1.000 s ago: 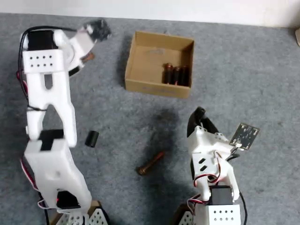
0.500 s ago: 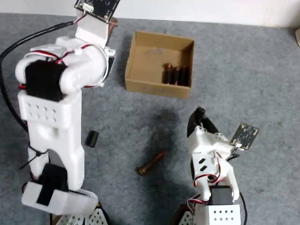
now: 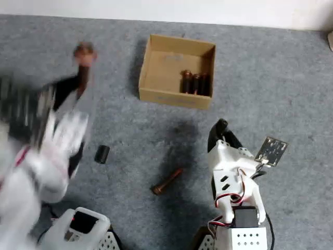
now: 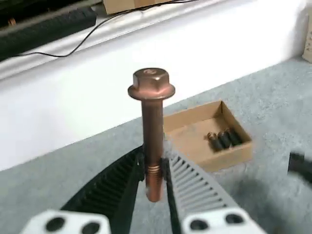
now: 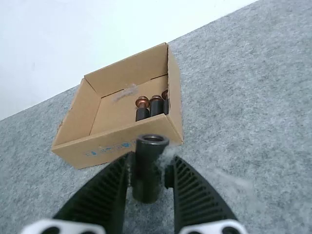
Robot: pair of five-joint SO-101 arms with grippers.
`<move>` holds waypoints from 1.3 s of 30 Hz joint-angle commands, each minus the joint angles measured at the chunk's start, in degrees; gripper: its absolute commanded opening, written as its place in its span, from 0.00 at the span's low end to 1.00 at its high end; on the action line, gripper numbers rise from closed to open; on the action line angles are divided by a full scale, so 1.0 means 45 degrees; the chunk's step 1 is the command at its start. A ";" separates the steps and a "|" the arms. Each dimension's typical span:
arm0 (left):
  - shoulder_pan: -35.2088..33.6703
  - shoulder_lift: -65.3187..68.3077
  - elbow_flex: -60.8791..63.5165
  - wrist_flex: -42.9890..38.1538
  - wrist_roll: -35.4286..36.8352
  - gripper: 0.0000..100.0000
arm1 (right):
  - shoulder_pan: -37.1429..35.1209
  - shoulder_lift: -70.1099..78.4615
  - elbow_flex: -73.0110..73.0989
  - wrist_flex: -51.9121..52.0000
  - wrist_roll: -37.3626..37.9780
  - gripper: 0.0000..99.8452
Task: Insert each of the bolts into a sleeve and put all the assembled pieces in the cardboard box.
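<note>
**Q:** Left side status?

**Op:** My left end effector is closed on a bolt. It pinches low on the threaded shank, and the hex head stands well clear of the fingertips. Only a short stub of thread shows on the wrist side of the grip.

**Q:** And the right?

**Op:** My right end effector holds a sleeve upright between its fingers, bore open at the far end. Just beyond it sits the cardboard box. The assembled pieces lie side by side in the part of the box nearer this end effector.

**Q:** What else is out there?

**Op:** Between my two end effectors, on the tabletop, lie a loose sleeve and a loose bolt. They are apart from each other, and the loose bolt is the one nearer the right end effector.

**Q:** Risks?

**Op:**
- With the pinch so close to the tip, I judge there is little free thread to enter the bore, and the fingers may foul the sleeve rim.
- The long unsupported head end could pivot in the grip on an off-axis contact.
- A skewed push could also slide the sleeve out of the right grip.
- A low approach might knock the loose sleeve and set it rolling.
</note>
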 commanded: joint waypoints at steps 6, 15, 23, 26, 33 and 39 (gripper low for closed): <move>0.0264 -0.8410 1.4134 -0.3028 -0.2266 0.00 | -0.0459 -0.0068 0.0322 -0.0420 0.0176 0.00; -0.0049 -1.2142 2.2164 -1.3109 0.0274 0.00 | -0.1690 -0.0068 0.0869 -0.0479 0.0215 0.00; 0.0010 -0.6476 2.0171 -1.6137 0.3907 0.00 | -0.4190 -0.0068 0.1377 -0.2491 0.1934 0.00; 0.0010 -0.3780 1.8374 -1.6156 0.4142 0.00 | -0.5851 0.0068 0.1846 -0.2842 0.4044 0.00; 0.0518 -0.0498 1.3880 -1.6117 0.4122 0.00 | -0.6691 -0.0049 0.1827 -0.4288 0.6505 0.00; 0.2217 -0.1241 1.4681 -1.6156 0.4161 0.00 | -0.6125 0.0029 0.1827 -0.4405 0.6466 0.00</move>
